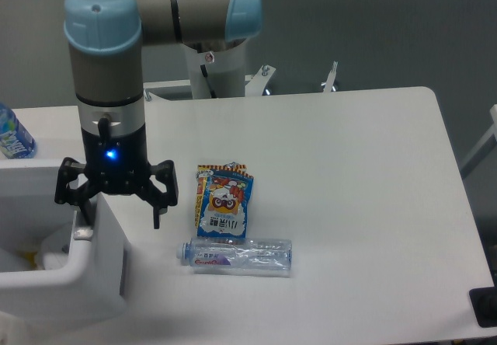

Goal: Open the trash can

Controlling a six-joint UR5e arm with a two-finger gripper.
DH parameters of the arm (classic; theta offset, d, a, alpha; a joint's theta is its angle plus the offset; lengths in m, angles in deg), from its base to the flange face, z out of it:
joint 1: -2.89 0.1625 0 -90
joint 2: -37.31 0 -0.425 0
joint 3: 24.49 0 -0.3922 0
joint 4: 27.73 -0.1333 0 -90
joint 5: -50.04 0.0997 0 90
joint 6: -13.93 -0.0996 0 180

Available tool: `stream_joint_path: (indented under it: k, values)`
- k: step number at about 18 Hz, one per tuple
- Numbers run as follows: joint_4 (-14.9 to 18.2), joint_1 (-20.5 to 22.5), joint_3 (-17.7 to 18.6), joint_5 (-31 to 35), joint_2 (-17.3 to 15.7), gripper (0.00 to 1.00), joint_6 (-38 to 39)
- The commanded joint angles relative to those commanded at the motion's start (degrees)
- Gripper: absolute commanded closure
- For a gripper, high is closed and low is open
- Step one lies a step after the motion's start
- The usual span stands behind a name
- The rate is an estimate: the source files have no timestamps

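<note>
The trash can (95,284) is the big white bin at the lower left. Its top stands open, and a white liner (48,256) and something yellow show inside. My gripper (118,217) hangs over the bin's right rim, open. Its left finger (81,214) comes down on the small grey push bar (81,234), while the right finger (158,214) hangs outside the bin wall over the table. Nothing sits between the fingers except the bin's rim.
A blue and orange snack packet (224,199) lies just right of the gripper. A clear plastic bottle (237,255) rests on its side below the packet. A blue bottle (12,134) stands at the left edge behind the bin. The white table (349,166) stretches to the right.
</note>
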Motion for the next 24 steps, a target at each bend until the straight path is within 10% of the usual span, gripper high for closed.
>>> stream_joint_path:
  k: [10, 13, 20, 24]
  values:
    - [0.52, 12.21, -1.23, 2.89, -5.18, 0.0, -0.26]
    - [5.69, 15.46, -0.62, 3.6, -6.59, 0.0, -1.22]
    - [21.34, 19.78, 0.17, 9.2, -9.67, 0.0, -35.9]
    - [21.09, 19.87, 1.58, 11.25, -9.93, 0.0, -40.17]
